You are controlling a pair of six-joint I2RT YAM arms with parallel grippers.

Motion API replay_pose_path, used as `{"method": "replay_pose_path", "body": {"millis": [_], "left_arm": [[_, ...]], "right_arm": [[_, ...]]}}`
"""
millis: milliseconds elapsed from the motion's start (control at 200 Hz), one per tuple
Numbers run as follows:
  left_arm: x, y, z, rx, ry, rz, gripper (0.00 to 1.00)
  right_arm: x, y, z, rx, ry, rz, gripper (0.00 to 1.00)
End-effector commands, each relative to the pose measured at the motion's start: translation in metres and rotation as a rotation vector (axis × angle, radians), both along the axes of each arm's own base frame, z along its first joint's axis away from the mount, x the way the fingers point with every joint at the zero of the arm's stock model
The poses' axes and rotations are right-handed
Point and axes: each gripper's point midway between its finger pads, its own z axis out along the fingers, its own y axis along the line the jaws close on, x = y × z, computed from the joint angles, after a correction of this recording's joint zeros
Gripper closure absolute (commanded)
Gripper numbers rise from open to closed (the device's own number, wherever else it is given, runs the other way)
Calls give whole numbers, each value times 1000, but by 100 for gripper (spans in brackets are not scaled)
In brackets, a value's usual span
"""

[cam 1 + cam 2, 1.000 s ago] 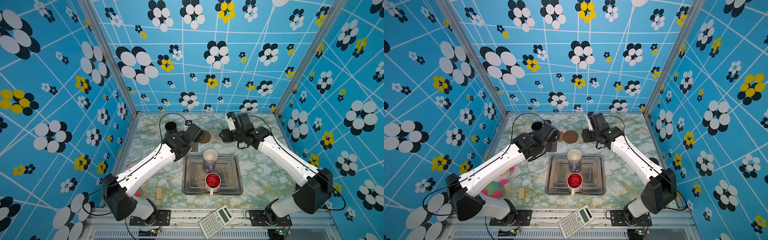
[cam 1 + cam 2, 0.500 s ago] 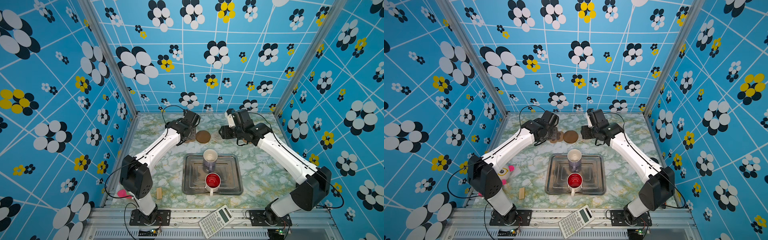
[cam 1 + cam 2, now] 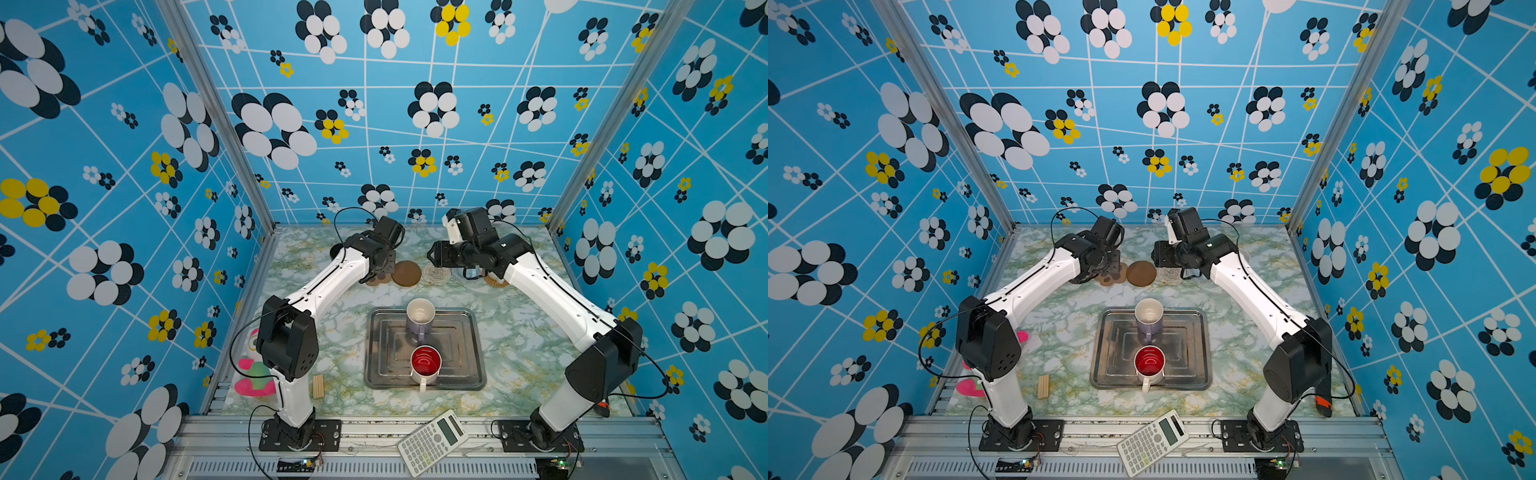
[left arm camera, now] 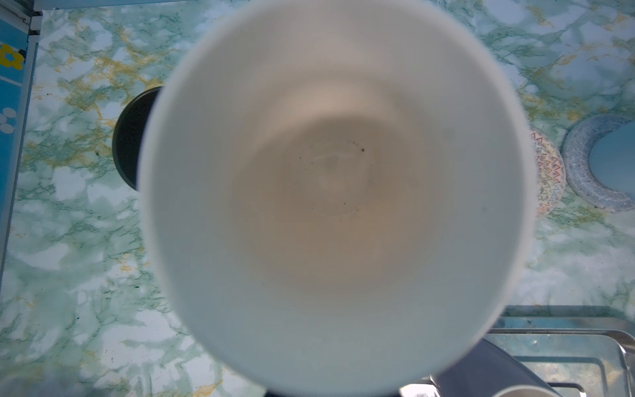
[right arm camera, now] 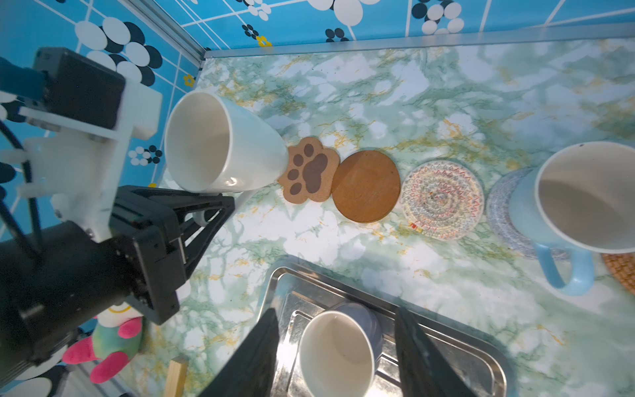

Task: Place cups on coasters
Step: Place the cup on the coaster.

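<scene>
My left gripper [image 5: 206,213] is shut on the handle of a white cup [image 5: 220,144], which is tilted with its base by the edge of the paw-print coaster [image 5: 309,170]. This cup's inside [image 4: 330,192] fills the left wrist view. My right gripper [image 5: 336,311] is open and hangs high behind the lavender cup [image 3: 419,318]. That cup stands on the metal tray [image 3: 469,357] beside the red-lined white cup [image 3: 426,363]. A light blue cup [image 5: 567,192] sits on the grey-blue coaster [image 5: 498,213]. A brown disc [image 5: 366,185] and a cream crocheted coaster [image 5: 441,199] lie bare. The black cup [image 4: 130,137] stands at the back left.
A rattan coaster [image 5: 622,271] lies past the blue cup. A calculator [image 3: 432,442] rests on the front rail. A plush toy [image 3: 253,374] and a wooden block [image 3: 318,386] lie front left, and an orange-black tool [image 3: 1323,399] front right. Walls close three sides.
My left arm has shifted a little, holding the white cup at the left end of the coaster row. My right arm has barely moved.
</scene>
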Motion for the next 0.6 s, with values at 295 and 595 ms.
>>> {"method": "replay_pose_path", "body": {"millis": [295, 595], "left_arm": [[27, 2, 29, -46, -98, 10, 100], [34, 0, 28, -121, -102, 5, 100]], "right_arm": [[3, 8, 5, 50, 31, -13, 45], [11, 16, -6, 35, 66, 1, 45]]}}
